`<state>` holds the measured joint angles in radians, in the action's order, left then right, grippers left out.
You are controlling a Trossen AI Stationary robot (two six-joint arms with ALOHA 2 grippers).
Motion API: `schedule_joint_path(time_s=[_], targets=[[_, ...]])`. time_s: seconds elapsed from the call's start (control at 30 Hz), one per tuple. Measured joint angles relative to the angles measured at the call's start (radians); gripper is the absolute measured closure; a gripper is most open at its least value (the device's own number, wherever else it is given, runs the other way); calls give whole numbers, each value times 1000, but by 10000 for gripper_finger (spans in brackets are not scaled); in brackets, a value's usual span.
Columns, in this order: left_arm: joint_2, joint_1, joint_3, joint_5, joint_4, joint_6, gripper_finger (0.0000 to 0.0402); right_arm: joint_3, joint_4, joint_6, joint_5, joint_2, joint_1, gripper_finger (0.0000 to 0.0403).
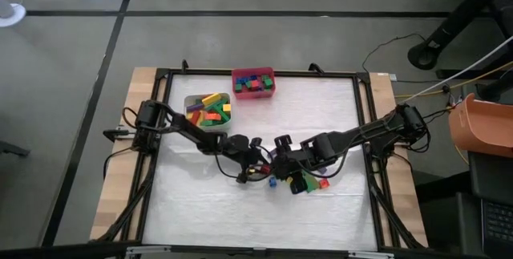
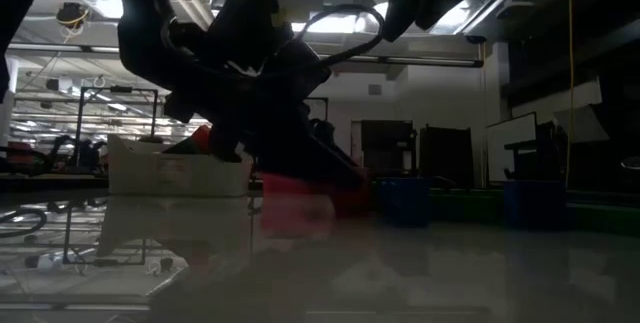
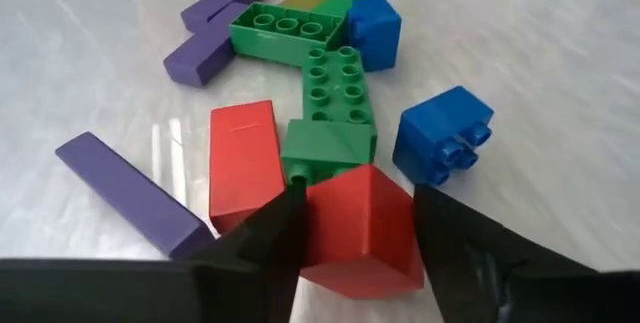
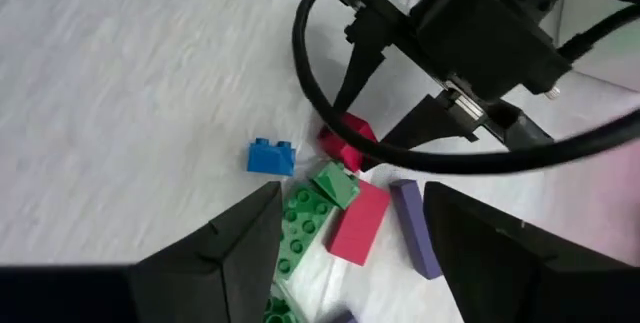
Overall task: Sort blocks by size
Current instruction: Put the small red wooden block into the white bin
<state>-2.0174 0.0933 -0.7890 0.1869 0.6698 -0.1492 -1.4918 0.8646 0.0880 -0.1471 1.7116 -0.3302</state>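
Note:
The blocks lie in a small pile near the table's middle: green bricks, blue ones, a long red one and purple bars. My left gripper is low at the pile's left side, open around a short red block, which also shows in the right wrist view. My right gripper hangs open above the pile, holding nothing, with a blue block and green bricks below it. My left gripper has the short red block between its two open fingers, one on each of two opposite sides. The fingers slant down at it from the table's left. The block sits tilted, one edge up, against a green brick. Whether it is clear of the table I cannot tell.
A white bin with mixed blocks stands at the back left of the mat. A red bin holding several blocks stands at the far edge. The two grippers are close together over the pile. The white mat lies bare toward the near edge.

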Motion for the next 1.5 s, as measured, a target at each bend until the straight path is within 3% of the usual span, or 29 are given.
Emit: schedule_joint_path(time_s=[0.2,0.4,0.53,0.67,0.9,1.03,1.3,1.5], targets=[[-4,18,3,-42,-37,-18,191,0,-1,-12,-1,0,1,162],[-5,21,4,-47,-28,-18,181,0,-5,-13,-2,1,1,162],[-5,21,4,-44,-27,-12,211,0,-4,-13,-2,1,1,162],[6,21,5,-41,-31,-13,282,0,-4,-29,-2,1,2,162],[146,-25,9,-47,-136,-39,288,0,-16,-137,-2,26,-5,162],[277,-89,7,-80,-242,-79,288,1,-17,-135,-6,46,-5,162],[489,-311,6,-362,-357,-211,288,1,-28,-133,-101,65,-4,162],[521,-526,5,-385,-350,-229,275,1,-32,-95,-134,76,-3,162]])
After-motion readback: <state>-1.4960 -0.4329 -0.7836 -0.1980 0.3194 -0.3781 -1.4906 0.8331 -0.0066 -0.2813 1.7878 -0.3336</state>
